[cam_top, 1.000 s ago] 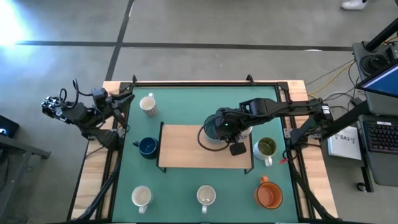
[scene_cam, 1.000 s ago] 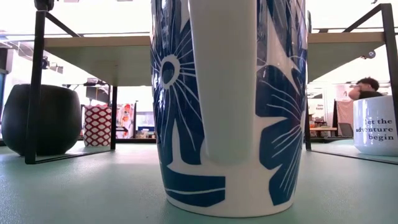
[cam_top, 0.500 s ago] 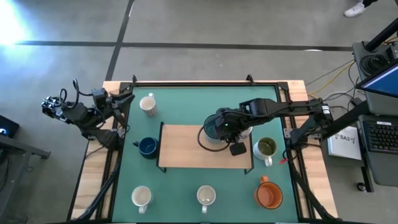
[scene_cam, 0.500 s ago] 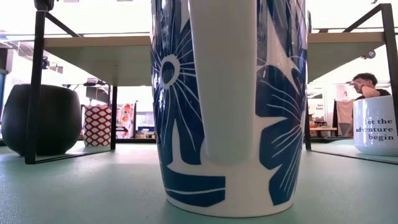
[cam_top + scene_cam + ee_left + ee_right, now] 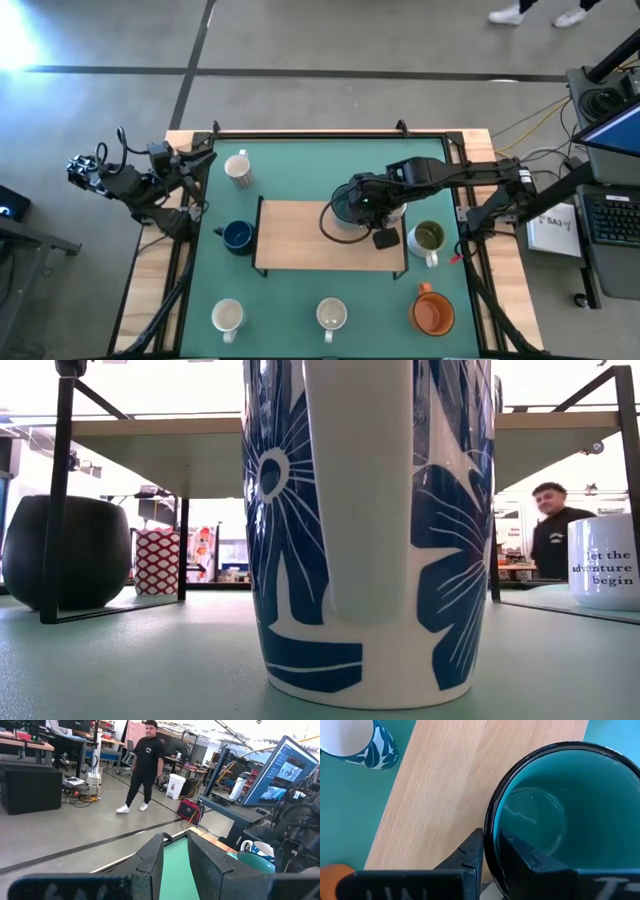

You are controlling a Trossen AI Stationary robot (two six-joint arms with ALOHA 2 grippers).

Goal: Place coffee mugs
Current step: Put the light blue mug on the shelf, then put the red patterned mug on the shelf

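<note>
My right gripper (image 5: pixel 350 208) is shut on the teal mug (image 5: pixel 545 815), over the right part of the wooden riser (image 5: pixel 300 235) at the table's middle. On the green table stand a white mug (image 5: pixel 238 167) at far left, the navy mug (image 5: pixel 238 236), a white mug (image 5: pixel 228 317), the white mug with blue flower print (image 5: pixel 331 315) that fills the low view (image 5: pixel 370 530), the orange mug (image 5: pixel 433 310) and the olive-inside mug (image 5: pixel 428 238). My left gripper (image 5: pixel 175 865) waits, open and empty, at the table's left edge. My right gripper pinches the teal mug's wall at the rim (image 5: pixel 489 837), one finger (image 5: pixel 472 852) outside the mug and one finger (image 5: pixel 520 857) inside it. The fingers come from above, pointing down. The mug is upright, mouth up, over the board; whether its base rests there I cannot tell.
The riser stands on thin black legs (image 5: pixel 55 500) with open room beneath. A white mug with dark lettering (image 5: pixel 605 560) shows at the right of the low view. A person (image 5: pixel 142 765) walks beyond the table's far side. A monitor (image 5: pixel 620 125) and keyboard stand at the right.
</note>
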